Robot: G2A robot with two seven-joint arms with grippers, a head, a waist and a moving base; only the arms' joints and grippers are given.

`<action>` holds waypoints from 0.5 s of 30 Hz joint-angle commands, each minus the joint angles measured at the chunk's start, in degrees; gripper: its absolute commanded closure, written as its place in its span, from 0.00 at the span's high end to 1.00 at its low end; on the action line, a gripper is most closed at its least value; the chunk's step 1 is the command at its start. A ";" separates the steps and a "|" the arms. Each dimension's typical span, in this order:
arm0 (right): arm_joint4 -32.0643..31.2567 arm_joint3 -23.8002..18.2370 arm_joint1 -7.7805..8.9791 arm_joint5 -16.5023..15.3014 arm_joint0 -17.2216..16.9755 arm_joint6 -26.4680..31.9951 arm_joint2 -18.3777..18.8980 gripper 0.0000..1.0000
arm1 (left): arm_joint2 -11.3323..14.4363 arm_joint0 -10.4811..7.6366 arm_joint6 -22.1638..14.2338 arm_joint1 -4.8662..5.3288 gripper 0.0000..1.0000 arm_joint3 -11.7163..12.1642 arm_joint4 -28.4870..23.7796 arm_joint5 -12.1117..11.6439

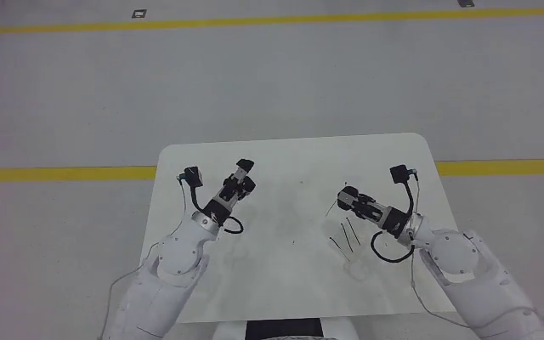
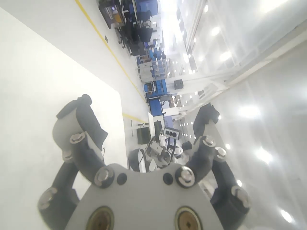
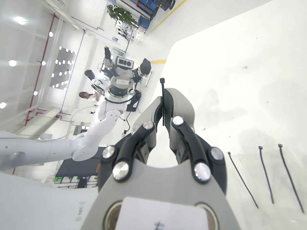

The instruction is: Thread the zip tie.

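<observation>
While the right pincer [image 3: 165, 96] is clamped tight on a thin black plastic zip tie [image 3: 162, 86], its square head poking out past the fingertips, I judge the tie is picked up but the loop is not yet made. The tie is held over the white desk [image 3: 239, 56], not lying on it. My left pincer [image 2: 146, 107] hangs spread wide with nothing in it, above its own side of the desk and well apart from the right.

Next I'd want the left to take the tail, bend it round and feed it into the head's slot, which needs fine alignment. Three spare black zip ties [image 3: 266, 175] lie side by side on the desk near the right arm.

I can read no writing. The white label [image 3: 158, 214] on the right wrist housing bears a mark I cannot make out.
</observation>
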 commanded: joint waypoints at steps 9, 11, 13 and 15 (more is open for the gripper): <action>12.69 3.78 -1.54 5.12 2.77 -1.42 -2.61 0.00 | 10.79 -8.06 1.07 -2.06 1.00 6.63 7.65 -4.75; 12.69 3.78 -1.54 5.12 2.77 -1.42 -2.61 0.00 | 10.79 -8.06 1.07 -2.06 1.00 6.63 7.65 -4.75; 12.69 3.78 -1.54 5.12 2.77 -1.42 -2.61 0.00 | 10.79 -8.06 1.07 -2.06 1.00 6.63 7.65 -4.75; 12.69 3.78 -1.54 5.12 2.77 -1.42 -2.61 0.00 | 10.79 -8.06 1.07 -2.06 1.00 6.63 7.65 -4.75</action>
